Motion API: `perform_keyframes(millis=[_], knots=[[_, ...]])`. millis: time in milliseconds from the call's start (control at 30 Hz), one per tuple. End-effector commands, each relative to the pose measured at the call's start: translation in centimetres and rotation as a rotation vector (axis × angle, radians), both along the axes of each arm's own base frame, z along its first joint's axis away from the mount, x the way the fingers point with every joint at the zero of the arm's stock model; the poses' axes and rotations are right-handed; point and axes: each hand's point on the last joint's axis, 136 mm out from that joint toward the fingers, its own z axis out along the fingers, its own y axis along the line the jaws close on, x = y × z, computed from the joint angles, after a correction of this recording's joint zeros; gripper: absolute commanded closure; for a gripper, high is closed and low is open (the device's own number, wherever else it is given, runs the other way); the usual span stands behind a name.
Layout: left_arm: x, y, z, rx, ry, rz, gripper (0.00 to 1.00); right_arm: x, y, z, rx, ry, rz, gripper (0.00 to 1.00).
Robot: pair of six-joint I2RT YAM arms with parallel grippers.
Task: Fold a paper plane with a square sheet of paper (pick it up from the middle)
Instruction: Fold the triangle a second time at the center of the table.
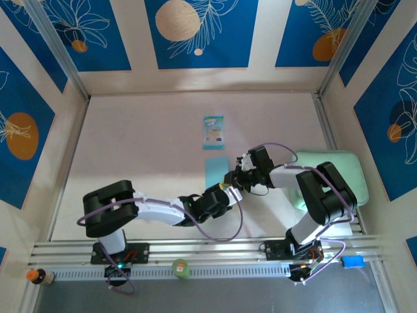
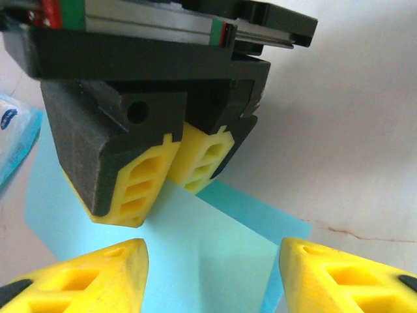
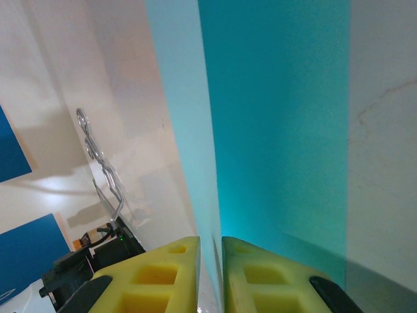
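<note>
the desk looks smooth under the sheet of paper, which lies mid-desk just ahead of my arms, its right-hand edge lifted. it reads as a narrow rectangle, the long axis running from my bases toward the far wall. no nose is creased yet, so it points neither way. the printed packet sits just beyond its far end. my right fingers are slightly apart around that lifted edge, not yet closed on it. my left fingers are spread wide over the near end, holding nothing. i judge slip to be the main risk: with nothing pinning the lower layer, pulling the flap across could drag the whole sheet or skew the crease. too hard a pinch could crumple the thin edge.
</note>
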Motion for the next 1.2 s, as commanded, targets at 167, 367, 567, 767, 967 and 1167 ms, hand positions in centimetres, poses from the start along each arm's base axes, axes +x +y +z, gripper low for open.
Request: perform_keyframes(millis=[167,367,567,767,967,1167], knots=[[0.1,-0.4,0.6,0.017,-0.017,0.003,0.59,0.2,0.0,0.4,0.013,0.01,0.0,0.84],[-0.2,-0.1,0.7,0.014,0.003,0.008,0.71,0.2,-0.1,0.2,0.006,0.012,-0.005,0.84],[-0.4,0.0,0.9,-0.018,0.031,0.026,0.91,0.2,-0.3,0.2,0.003,0.007,-0.011,0.83],[-0.3,-0.2,1.5,-0.116,0.13,0.07,1.0,0.1,-1.6,0.7,-0.063,-0.043,-0.049,0.79],[-0.3,-0.1,1.1,-0.25,0.415,0.098,1.0,-0.6,-3.9,1.7,-0.145,-0.101,-0.101,0.7],[-0.2,-0.1,0.6,-0.366,0.662,0.109,1.0,-2.0,-4.7,2.2,-0.149,-0.106,-0.111,0.7]])
